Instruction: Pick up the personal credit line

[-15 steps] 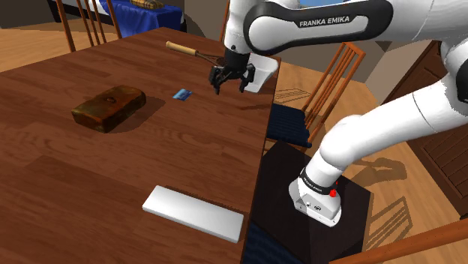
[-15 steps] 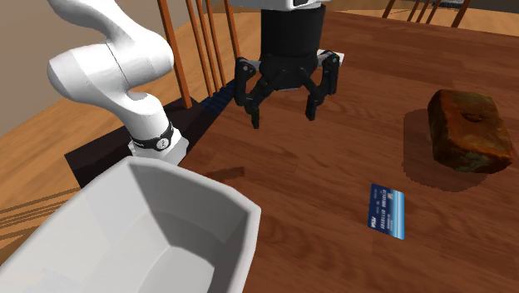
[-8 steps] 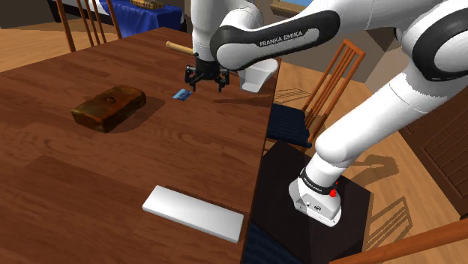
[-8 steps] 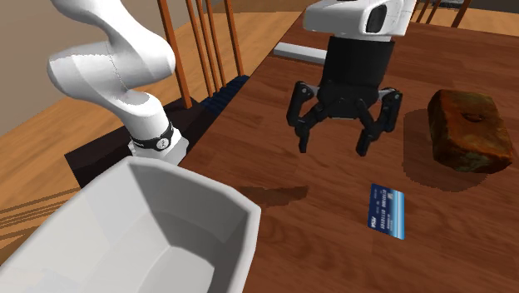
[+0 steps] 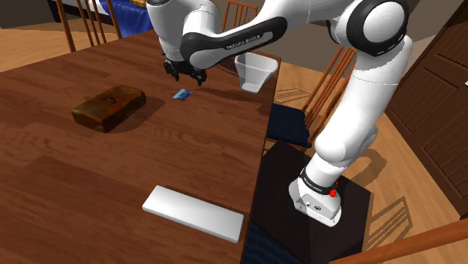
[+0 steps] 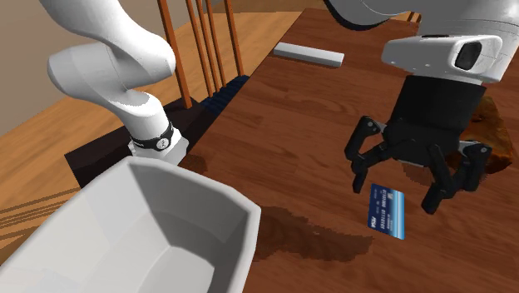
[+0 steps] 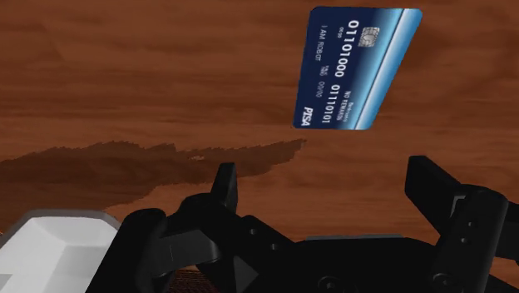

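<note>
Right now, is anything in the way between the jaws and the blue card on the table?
Nothing visible does. The open jaws hang close above the blue card, which lies flat on the wooden table. The brown block sits off to the side, out of the path.

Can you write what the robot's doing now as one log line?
stage: pre-grasp | blue card: flat on table, not held | gripper: open, close above card

brown block [image 6: 500, 141] mostly behind claw [image 6: 406, 191], bowl [image 6: 170, 178] cropped
</note>
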